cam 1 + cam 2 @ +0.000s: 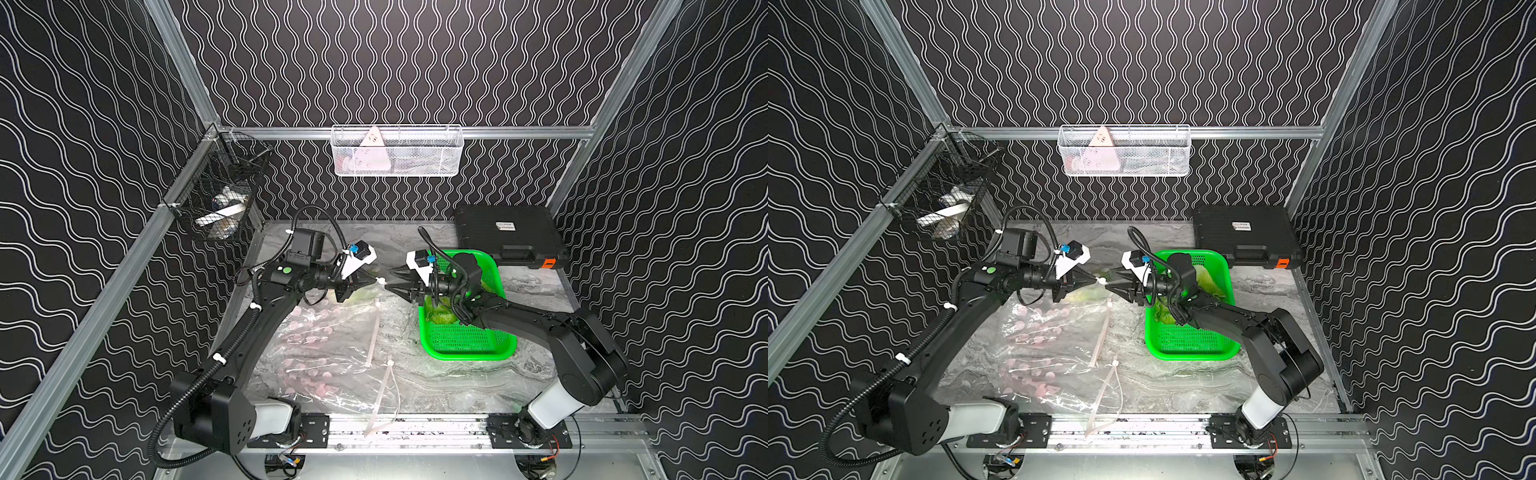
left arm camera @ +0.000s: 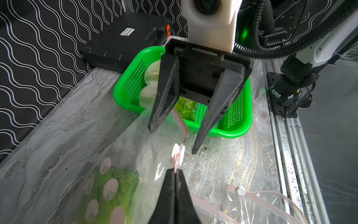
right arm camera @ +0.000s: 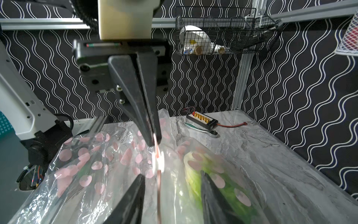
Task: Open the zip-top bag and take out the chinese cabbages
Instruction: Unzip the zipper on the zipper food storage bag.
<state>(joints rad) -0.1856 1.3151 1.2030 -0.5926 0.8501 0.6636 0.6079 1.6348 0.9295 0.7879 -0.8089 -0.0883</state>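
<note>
Three small oval Chinese cabbages show smooth white bases and crinkled light-green leaves. One cabbage (image 2: 126,174) lies inside a clear zip-top bag (image 1: 328,353) printed with pale pink dots. The bag is crumpled across the grey, marble-patterned table (image 1: 457,386), and the cabbage's green blurs through the glossy film. The two other cabbages (image 2: 152,74) lie side by side in a bright green basket (image 1: 469,345) of perforated plastic, their white bases at one end.

The left gripper (image 2: 175,172) is clamped fully closed on the end of the bag's pink zip strip, just beside its white slider (image 2: 177,155). It holds that end raised off the table. The right gripper (image 2: 173,140) faces it tip to tip with its black tapered jaws partly apart. It holds nothing, and its tips are just short of the slider.

A second slider (image 2: 241,191), also white, sits on another pink strip lying flat on the table.

Behind the basket lies a black hard-plastic case (image 1: 507,237) with a moulded handle and an orange latch. Its small white label (image 2: 127,31) carries print too small to read.
</note>
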